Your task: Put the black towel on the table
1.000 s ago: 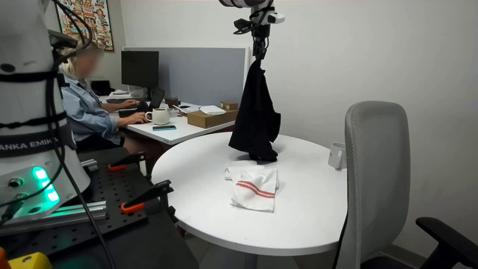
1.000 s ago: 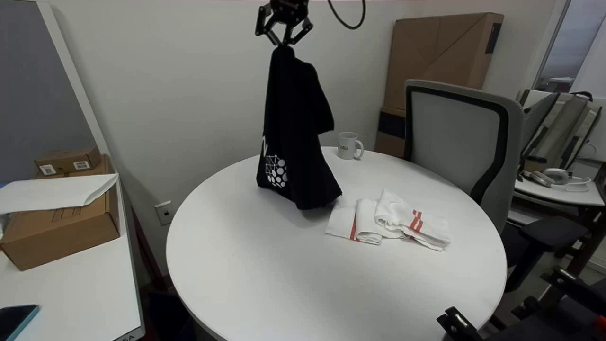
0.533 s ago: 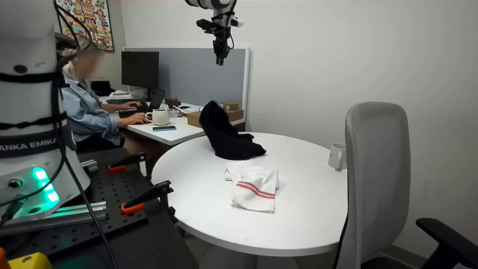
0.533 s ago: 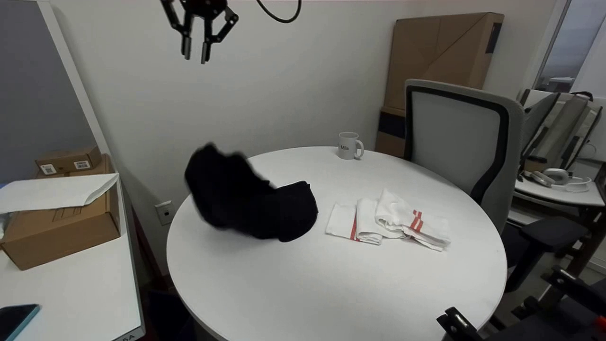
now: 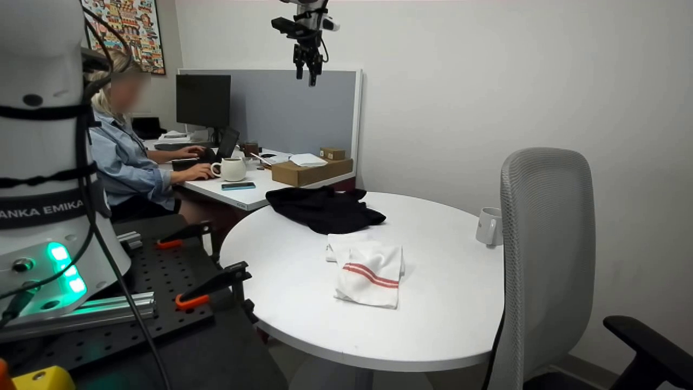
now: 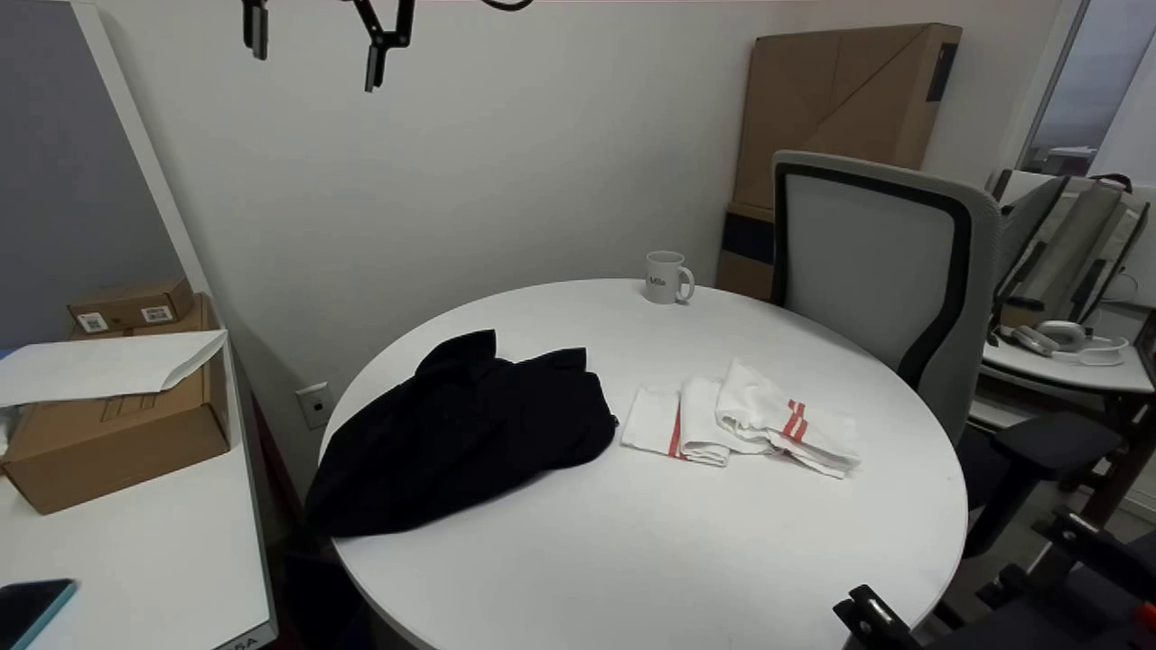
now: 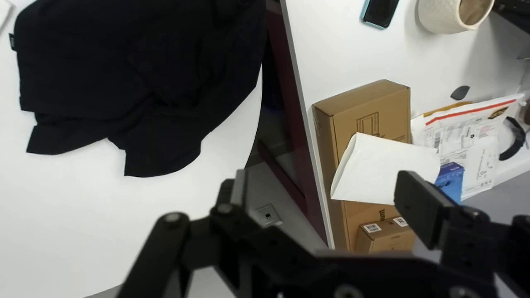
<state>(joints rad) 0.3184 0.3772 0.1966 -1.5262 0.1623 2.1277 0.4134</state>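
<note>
Black towel [image 6: 470, 433] lies rumpled on the table [image 6: 677, 542] — gripper [image 5: 306, 79] above table height, spread wide, empty, presumably for release.

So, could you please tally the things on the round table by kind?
Black towel: 1
Mug: 1
White cloth heap: 1 (number of pieces unclear)
Total on the table: 3

Pincer [image 5: 305, 79] is pretty much all black, chunky links [image 7: 265, 245] with round greyish screws [image 7: 173, 217]. Just above it, white wrist [image 5: 309, 8]; beside it, a skinny black cable [image 5: 326, 52]. Way below it, fat white base [image 5: 32, 238], green lights [image 5: 67, 267], white "ANKA EMIKA" lettering [image 5: 42, 209].
</note>
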